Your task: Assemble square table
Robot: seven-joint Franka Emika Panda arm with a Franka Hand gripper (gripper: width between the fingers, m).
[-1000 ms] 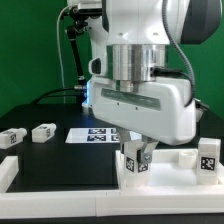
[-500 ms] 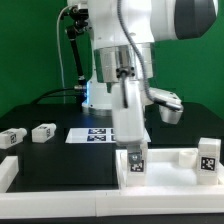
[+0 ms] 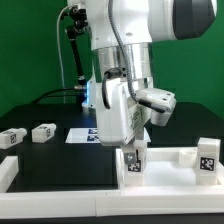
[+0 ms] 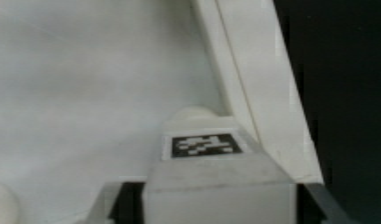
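One tagged leg [image 3: 134, 167] upright on white tabletop [image 3: 70, 173], gripper [image 3: 133, 157] clamped round it, fingers [image 4: 112, 207] against both sides. Two loose legs [image 3: 43, 131] at exterior view's left, on black table [image 3: 60, 152].

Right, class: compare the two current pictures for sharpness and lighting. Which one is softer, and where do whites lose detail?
Wrist view: softer throughout; the tag on the leg is smeared, and the tabletop slab reads as flat, featureless grey. Exterior view: sharper, with clearer tags on the loose leg blocks; the arm is brightly lit, and its white shell loses surface detail against the green backdrop.
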